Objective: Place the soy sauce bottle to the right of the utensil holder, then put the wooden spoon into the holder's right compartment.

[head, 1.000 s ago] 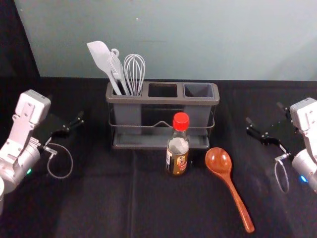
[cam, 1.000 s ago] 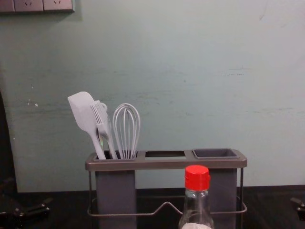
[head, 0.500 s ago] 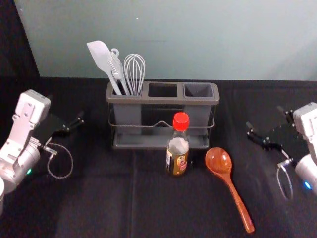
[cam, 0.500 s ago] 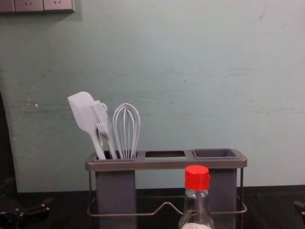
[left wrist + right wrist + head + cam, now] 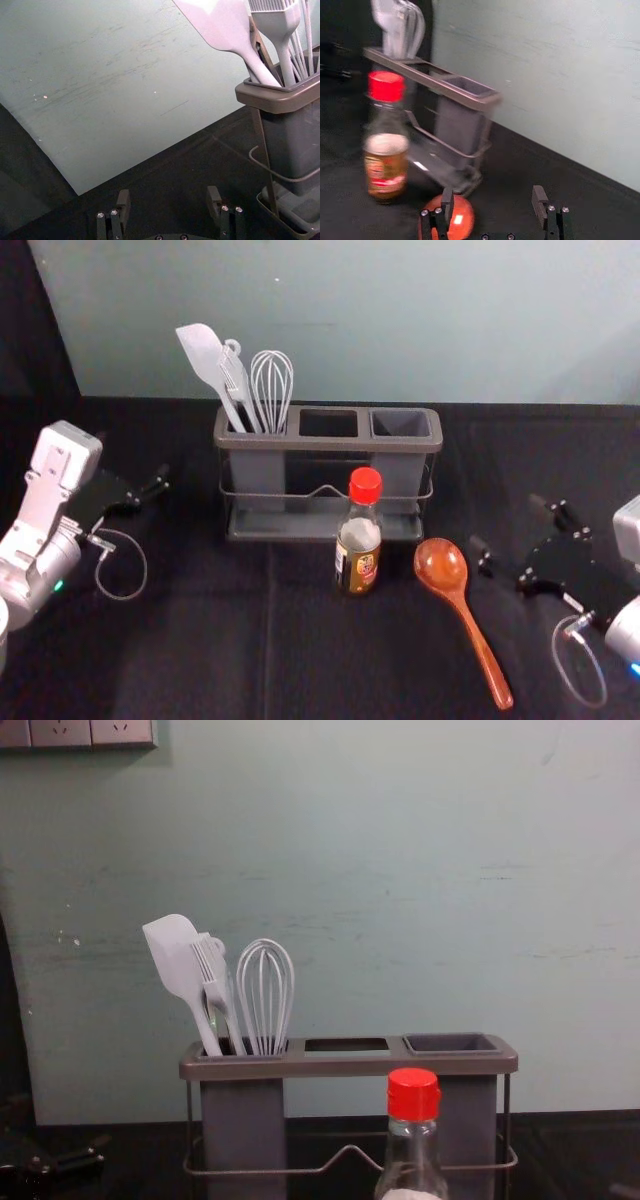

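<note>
The open right gripper (image 5: 493,190), near the spoon (image 5: 440,563), needed to clear it and straddle the bottle (image 5: 358,558) squarely, the open left gripper (image 5: 168,191) idle at left.

I seem to be in a lab: dark cloth (image 5: 200,660) laid out, scuffed pale wall (image 5: 350,870) behind, power sockets (image 5: 62,731) high up.

Label (image 5: 361,565) on soy sauce bottle (image 5: 360,532) bore markings (too small to read); no brand, number or sign was legible anywhere.
</note>
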